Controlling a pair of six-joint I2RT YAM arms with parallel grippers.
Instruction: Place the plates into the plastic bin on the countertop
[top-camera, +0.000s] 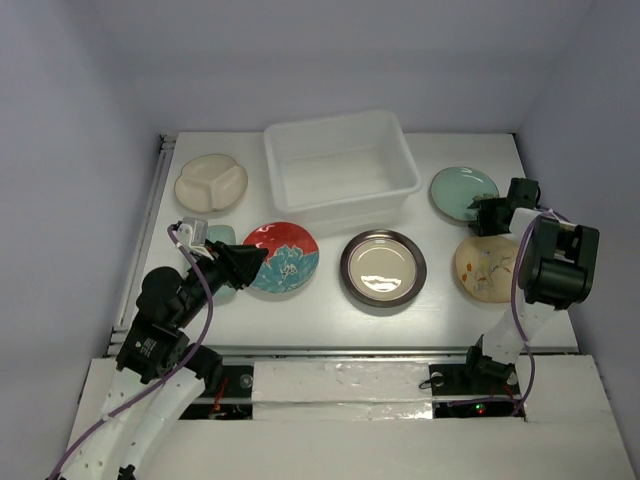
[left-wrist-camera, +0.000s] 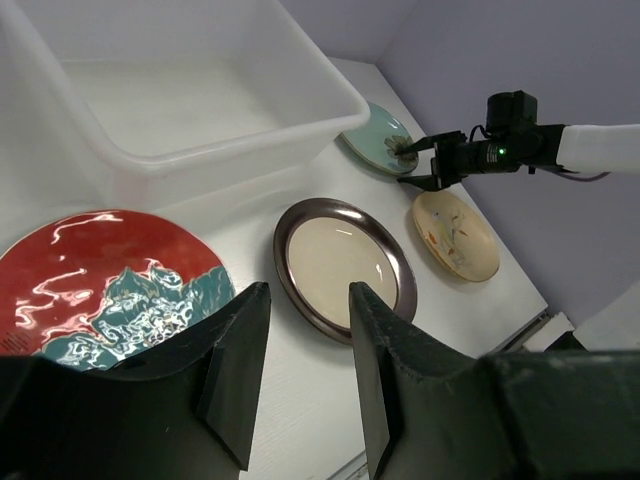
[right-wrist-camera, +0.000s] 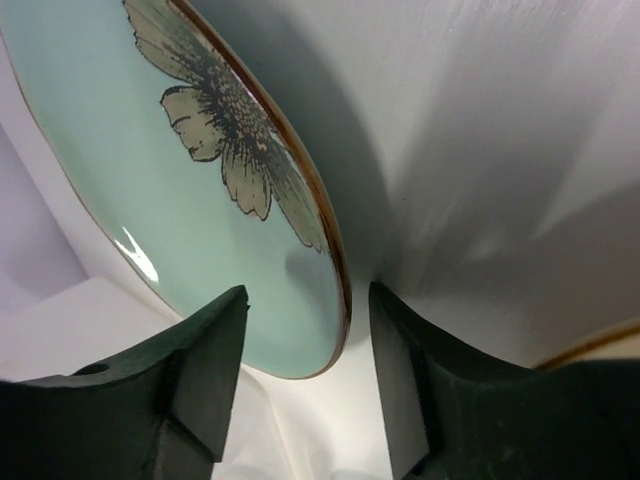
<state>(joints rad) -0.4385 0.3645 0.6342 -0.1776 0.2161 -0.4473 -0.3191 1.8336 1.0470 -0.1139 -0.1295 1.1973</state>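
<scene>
**Plates on the countertop, both grippers open**

Top view: the plastic bin (top-camera: 340, 128) sits far-middle on the countertop (top-camera: 330, 315). Left of it lies the cream divided plate (top-camera: 210, 183), and right of it the pale teal plate (top-camera: 460, 190). Near row, left to right: red plate (top-camera: 285, 258), dark-rimmed plate (top-camera: 383, 267), cream floral plate (top-camera: 483, 268). The small mint dish (top-camera: 222, 236) is partly hidden behind the left gripper (top-camera: 258, 260). The right gripper (top-camera: 488, 215) is at the pale teal plate's near edge.

Left wrist: fingers (left-wrist-camera: 235, 360) are spread with nothing between them, above the red plate's edge. The dark-rimmed plate lies just beyond.

Right wrist: fingers (right-wrist-camera: 205, 360) are spread, straddling the pale teal plate's rim. Cannot tell if either pad touches it.
</scene>
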